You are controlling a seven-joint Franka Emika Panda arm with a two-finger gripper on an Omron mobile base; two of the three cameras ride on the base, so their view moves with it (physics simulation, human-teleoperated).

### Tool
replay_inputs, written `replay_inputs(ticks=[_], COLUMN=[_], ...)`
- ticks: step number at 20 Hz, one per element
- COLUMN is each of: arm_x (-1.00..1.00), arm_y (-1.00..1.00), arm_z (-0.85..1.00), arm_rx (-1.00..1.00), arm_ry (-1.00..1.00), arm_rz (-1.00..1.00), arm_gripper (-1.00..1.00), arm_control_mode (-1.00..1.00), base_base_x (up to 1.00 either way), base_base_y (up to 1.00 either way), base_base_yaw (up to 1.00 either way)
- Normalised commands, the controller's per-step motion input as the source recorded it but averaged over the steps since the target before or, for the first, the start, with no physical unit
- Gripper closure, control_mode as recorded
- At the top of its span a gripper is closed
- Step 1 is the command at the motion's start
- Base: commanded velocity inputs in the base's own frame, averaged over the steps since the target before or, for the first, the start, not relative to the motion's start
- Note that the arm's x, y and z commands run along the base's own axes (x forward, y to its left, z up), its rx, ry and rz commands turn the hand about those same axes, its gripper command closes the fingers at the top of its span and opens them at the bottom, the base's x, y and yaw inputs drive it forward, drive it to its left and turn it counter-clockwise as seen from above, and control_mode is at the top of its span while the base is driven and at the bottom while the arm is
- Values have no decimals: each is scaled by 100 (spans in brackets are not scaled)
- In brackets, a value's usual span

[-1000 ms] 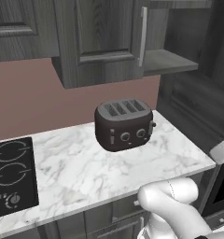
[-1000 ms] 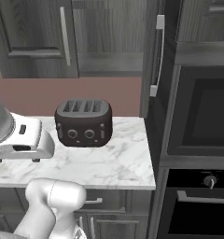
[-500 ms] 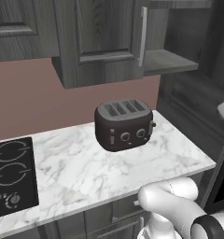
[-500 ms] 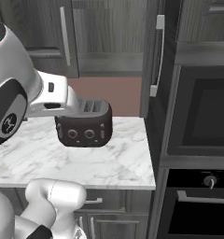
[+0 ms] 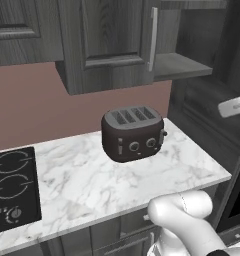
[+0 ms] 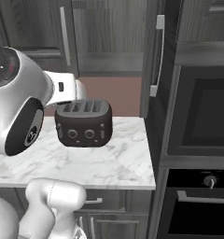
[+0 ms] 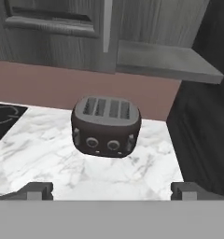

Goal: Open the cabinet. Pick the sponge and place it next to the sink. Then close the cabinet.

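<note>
the tall dark grey wood-grain cabinet [image 5: 104,45] with a long silver bar handle [image 5: 153,39] is seen at the upper centre, still closed; no sponge can be made out. the gripper [image 7: 111,191] is held wide apart and empty. a black four-slot toaster [image 5: 133,133] is set on the white marble counter [image 5: 92,185], a black hob [image 5: 12,187] at lower left

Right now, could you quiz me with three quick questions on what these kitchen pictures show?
1. True or false: the toaster stands on the marble counter.
2. What lies left of the toaster in the left base view: A) a sink, B) a cooktop, C) a kettle?
3. How many slots does the toaster have on top?

Key: 1 true. 2 B. 3 four.
</note>
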Motion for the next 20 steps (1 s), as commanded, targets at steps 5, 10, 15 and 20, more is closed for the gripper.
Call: replay_inputs(ticks=[5, 10, 15, 20], arm_x=[-53, -24, -6, -46], arm_y=[0, 0, -9, -23], arm_z=[45, 1, 0, 14], arm_rx=[0, 0, 5, 9], arm_ry=[-16, -8, -39, -50], arm_rz=[0, 0, 0, -4], arm_gripper=[-100, -100, -100, -100], arm_control_mode=[-100, -100, -100, -100], base_base_x=[0, 0, 0, 0], base_base_y=[0, 0, 0, 0], base_base_yaw=[0, 0, 0, 0])
